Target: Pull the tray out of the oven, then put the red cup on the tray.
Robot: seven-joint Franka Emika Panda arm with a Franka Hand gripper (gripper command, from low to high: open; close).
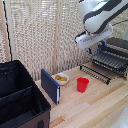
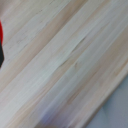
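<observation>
The red cup [image 1: 82, 84] stands upright on the wooden table, toward the middle. At the exterior view's right sits the black oven [image 1: 119, 45]. Its flap hangs down in front, and the dark barred tray [image 1: 109, 60] shows in the opening, sticking forward. My gripper [image 1: 92, 49] hangs from the white arm just above the tray's near corner, up and to the right of the cup. Its fingers are too small to make out. The wrist view is blurred wood grain with a sliver of the red cup [image 2: 1, 31] at one edge.
A white bowl of yellow food [image 1: 61, 78] sits beside a blue flat object [image 1: 50, 86] standing on edge. A big black fabric case [image 1: 20, 97] fills the exterior view's lower left. A slatted screen stands behind the table [image 1: 95, 105].
</observation>
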